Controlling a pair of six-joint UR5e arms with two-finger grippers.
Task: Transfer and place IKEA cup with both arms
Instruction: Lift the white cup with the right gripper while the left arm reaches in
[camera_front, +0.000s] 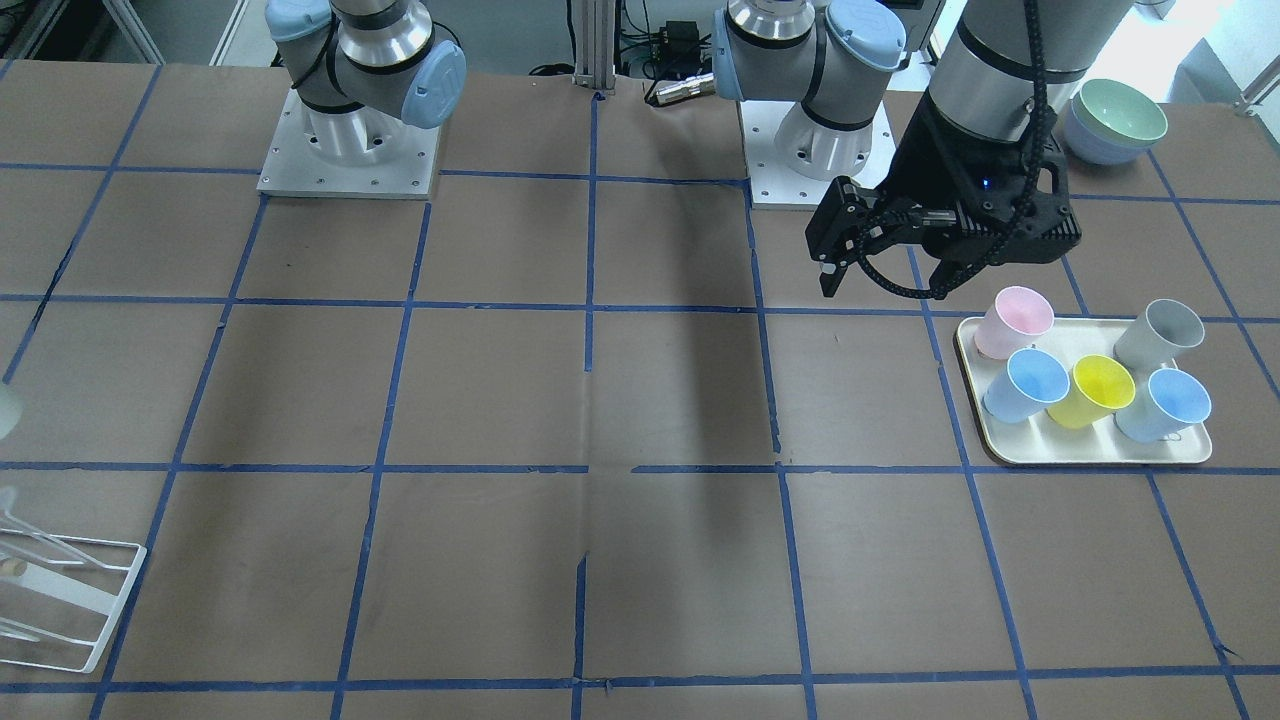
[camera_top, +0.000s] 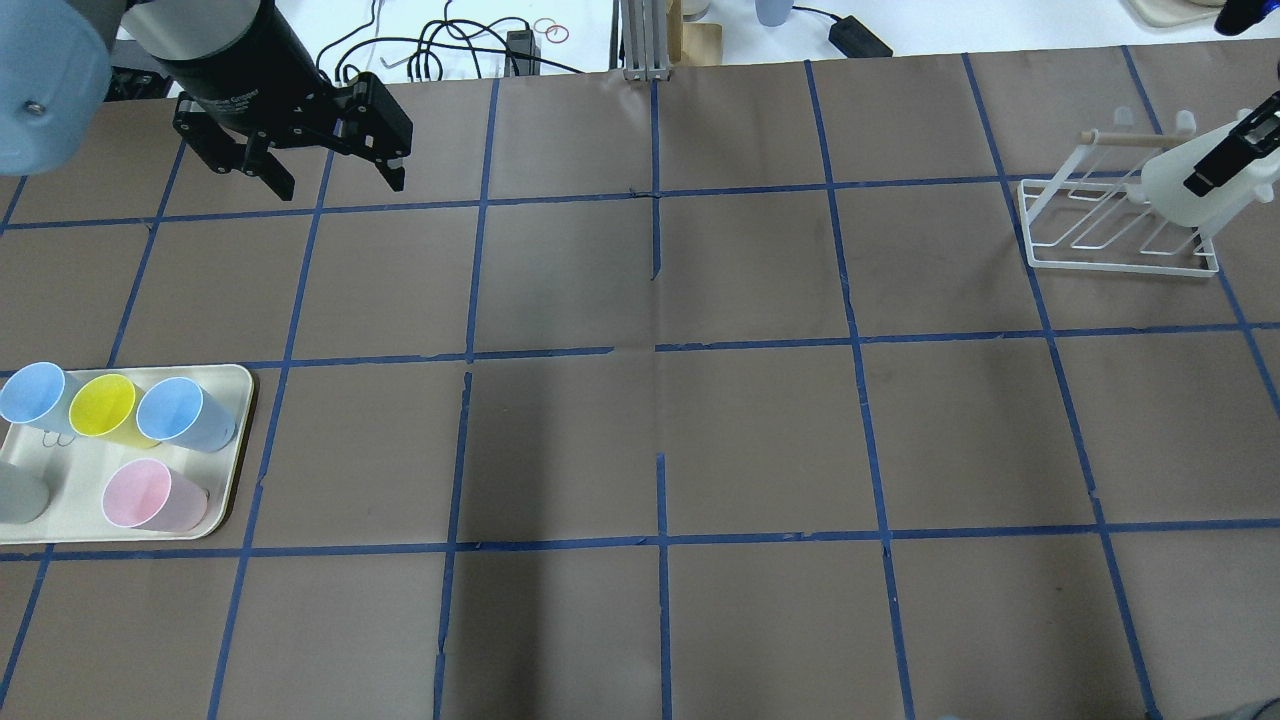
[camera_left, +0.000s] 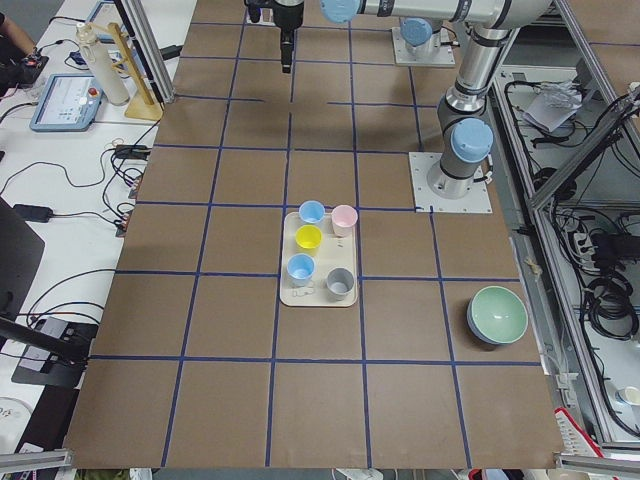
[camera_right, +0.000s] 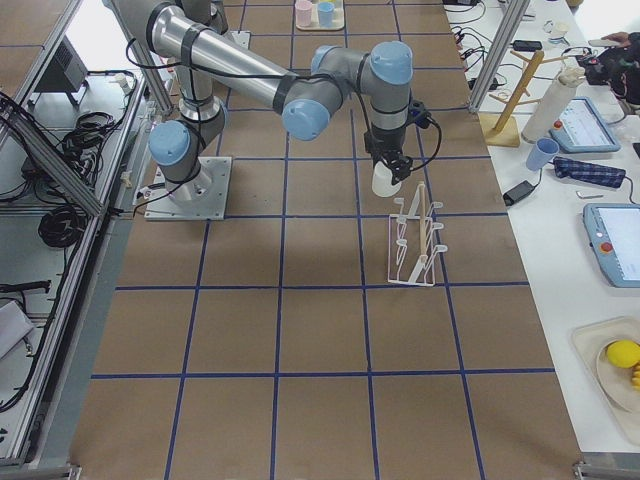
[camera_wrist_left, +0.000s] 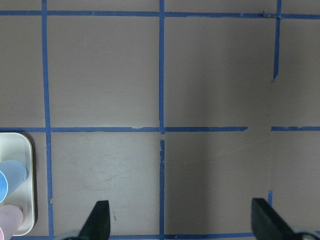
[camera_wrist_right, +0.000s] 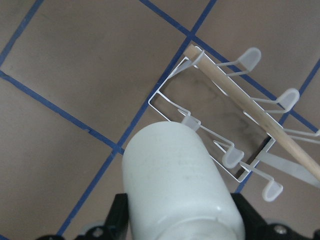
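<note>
The off-white IKEA cup (camera_top: 1175, 190) is held in my right gripper (camera_top: 1222, 155), which is shut on it. The cup hangs tilted just above the white wire rack (camera_top: 1100, 262) at the table's far right. In the right wrist view the cup (camera_wrist_right: 180, 180) fills the lower middle, open end toward the rack (camera_wrist_right: 165, 95), with black fingers (camera_wrist_right: 119, 214) on both sides. My left gripper (camera_top: 338, 183) is open and empty, above the table beyond the tray (camera_top: 238, 400). The left wrist view shows its gripper (camera_wrist_left: 182, 220) wide open over bare table.
The cream tray (camera_front: 1085, 452) holds two blue cups, a yellow cup (camera_front: 1098, 390), a pale pink cup (camera_front: 1015, 320) and a grey cup (camera_front: 1160, 335). Stacked green and blue bowls (camera_front: 1118, 118) sit near the left arm's base. Cables and gear lie past the far edge.
</note>
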